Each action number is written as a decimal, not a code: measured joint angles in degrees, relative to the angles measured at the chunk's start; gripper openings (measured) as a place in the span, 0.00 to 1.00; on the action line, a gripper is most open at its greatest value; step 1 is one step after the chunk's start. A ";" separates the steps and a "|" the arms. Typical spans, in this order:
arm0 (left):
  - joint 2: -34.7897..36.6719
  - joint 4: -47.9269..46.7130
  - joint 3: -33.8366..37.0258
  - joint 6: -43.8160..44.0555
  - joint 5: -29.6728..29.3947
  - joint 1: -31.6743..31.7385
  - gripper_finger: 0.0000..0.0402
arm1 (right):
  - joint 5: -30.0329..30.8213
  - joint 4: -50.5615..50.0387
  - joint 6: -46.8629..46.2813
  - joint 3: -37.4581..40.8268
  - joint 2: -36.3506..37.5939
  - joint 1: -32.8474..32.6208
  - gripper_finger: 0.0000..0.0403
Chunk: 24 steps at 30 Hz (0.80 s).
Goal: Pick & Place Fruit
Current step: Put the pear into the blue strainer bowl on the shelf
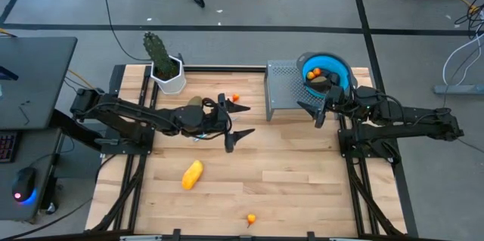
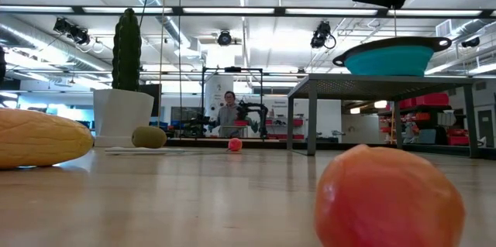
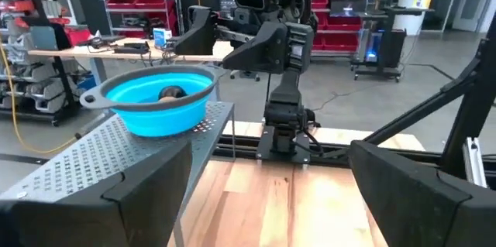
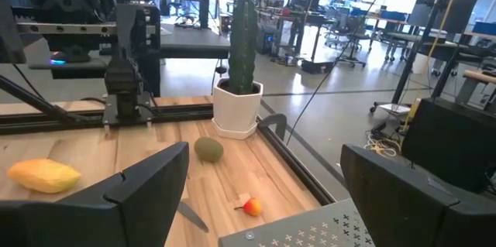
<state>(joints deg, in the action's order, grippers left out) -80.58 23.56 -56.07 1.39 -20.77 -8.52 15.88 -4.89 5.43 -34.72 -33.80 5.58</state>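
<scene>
Sorting toy fruit midway: from left, the yellow piece point(image 1: 192, 174) and olive-green oval point(image 1: 196, 102) lie on the table point(image 1: 302, 188) beside the open, empty left gripper point(image 1: 231, 126); two small orange pieces point(image 1: 235, 98) also wait; the right gripper point(image 1: 316, 109), open, hangs by the part-filled blue bowl point(image 1: 344, 71).

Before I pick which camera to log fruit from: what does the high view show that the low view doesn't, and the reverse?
Only the high view shows the left gripper, open and empty, plus the fruit inside the blue bowl. Only the low view shows a person in the room beyond the table. Both show the cactus, the yellow fruit, the olive-green fruit, the perforated metal stand and the orange fruit near the table's front edge.
</scene>
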 joint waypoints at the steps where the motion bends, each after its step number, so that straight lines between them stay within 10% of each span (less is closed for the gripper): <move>1: -0.02 0.21 0.00 -0.10 -0.54 0.08 0.89 | 0.00 0.00 0.00 0.00 0.00 0.00 0.86; 11: -0.07 -11.62 0.00 1.87 -23.07 4.97 0.89 | 0.00 0.00 0.00 0.00 0.00 0.00 0.86; 24: -9.81 -19.20 0.04 12.88 -10.93 18.73 0.89 | 0.04 -0.32 0.00 0.00 0.04 0.02 0.86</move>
<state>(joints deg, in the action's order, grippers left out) -90.39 4.36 -56.03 14.27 -31.69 10.21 15.92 -5.21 5.43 -34.72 -33.76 5.61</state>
